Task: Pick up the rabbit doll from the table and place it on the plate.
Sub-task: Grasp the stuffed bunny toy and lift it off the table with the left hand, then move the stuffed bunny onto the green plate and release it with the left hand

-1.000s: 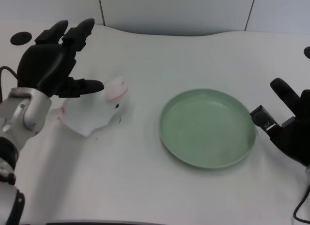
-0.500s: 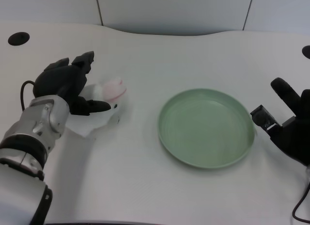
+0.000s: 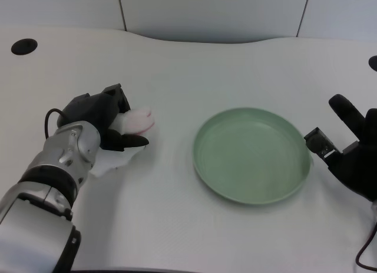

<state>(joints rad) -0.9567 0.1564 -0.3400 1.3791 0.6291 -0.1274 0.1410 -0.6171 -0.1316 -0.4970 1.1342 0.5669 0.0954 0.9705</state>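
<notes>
Toward the tabletop's left edge, the left hand (image 3: 101, 119) lies over the white rabbit doll (image 3: 132, 125), fingers curled around it, pink ears pointing right at the green plate (image 3: 253, 155). Half a second ago the hand sat slightly farther left, fingers looser.

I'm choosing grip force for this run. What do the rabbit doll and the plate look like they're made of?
The rabbit doll looks like soft plush fabric, white with pink ears: fuzzy matte surface, and its body bunches under the left hand. The plate looks like rigid plastic or melamine, pale green with a smooth, faintly satin finish and a clean raised rim; ceramic cannot be ruled out.
</notes>
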